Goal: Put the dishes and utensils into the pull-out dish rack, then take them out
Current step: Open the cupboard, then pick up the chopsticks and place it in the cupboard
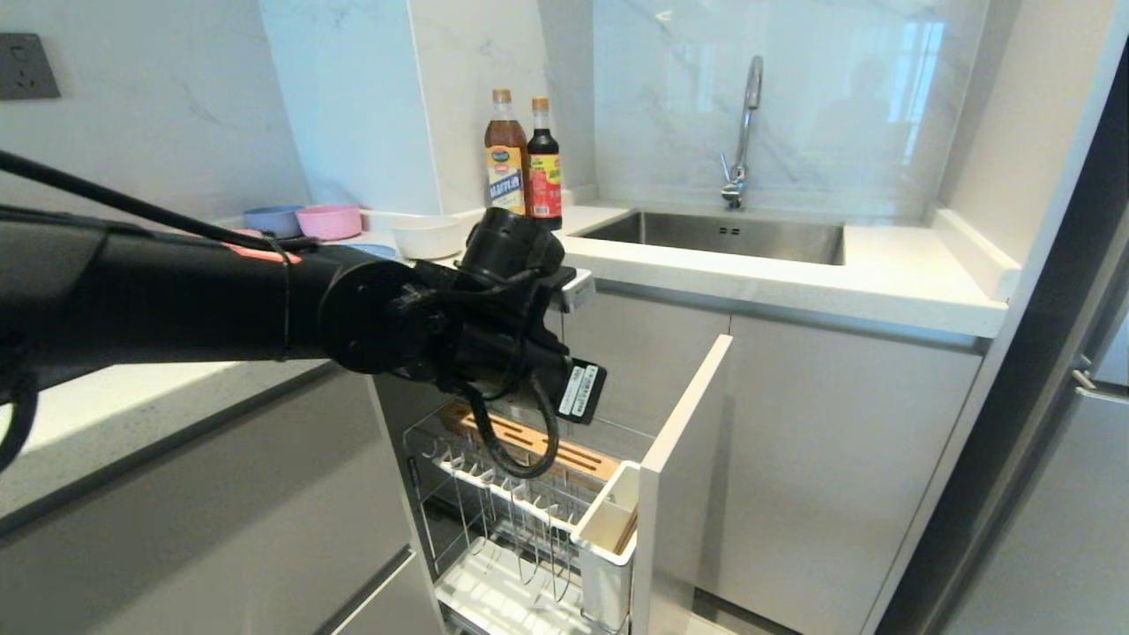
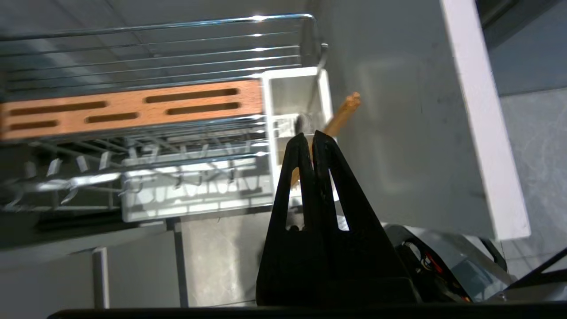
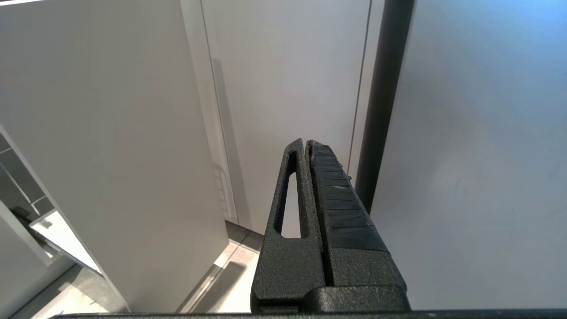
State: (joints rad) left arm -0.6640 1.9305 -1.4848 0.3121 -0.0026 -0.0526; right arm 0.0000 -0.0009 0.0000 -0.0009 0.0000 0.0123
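While the left gripper [image 2: 312,135] is shut on nothing beside the chopsticks [image 2: 343,113] in the holder [image 2: 294,95], the step in hand may be reaching to lift them out of that white holder; I cannot tell for sure from these views. To do it well, I judge the sticks should travel along their own length, kept clear of the holder's rim and the front panel [image 1: 684,459] just beside it; a sideways drag could tip them or lever them out of the pinch.

The fingers are pressed together on nothing, with the light-wood sticks beside them near the tips; the upper ends stick out past the fingers toward the panel, tilted; in the head view a sliver of wood shows inside the holder, so the lower ends seem to be in it. The rack [image 1: 494,494] is pulled out, its wire slots bare of dishes; bowls [image 1: 331,222] sit on the counter behind.

The left arm [image 1: 176,295] reaches across from the robot's left, forearm about level, wrist bent downward above the rack's wooden strip [image 2: 133,108]; the right gripper [image 3: 308,153] hangs idle by the cabinet doors, fingers closed on nothing.
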